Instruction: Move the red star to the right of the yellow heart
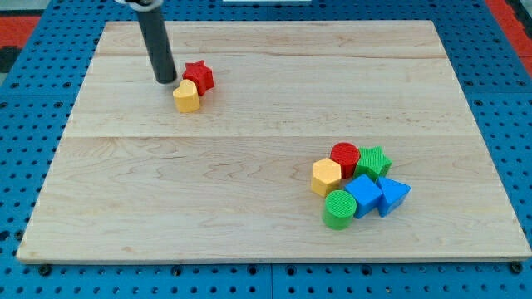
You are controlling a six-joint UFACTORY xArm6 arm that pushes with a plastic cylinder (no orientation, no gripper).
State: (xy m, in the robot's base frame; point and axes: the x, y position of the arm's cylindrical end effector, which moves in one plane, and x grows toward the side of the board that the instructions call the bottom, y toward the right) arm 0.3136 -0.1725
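Observation:
The red star (199, 75) lies near the view's top left on the wooden board (249, 166). The yellow heart (187, 95) touches it, just below and to the left of the star. My tip (165, 80) is the lower end of the dark rod, resting on the board just left of the yellow heart and left of the red star, with a small gap to both.
A cluster of blocks sits at the lower right: a yellow hexagon (326, 177), a red cylinder (345, 155), a green star (374, 160), a blue cube (363, 194), a blue triangle (393, 196) and a green cylinder (339, 208). Blue pegboard surrounds the board.

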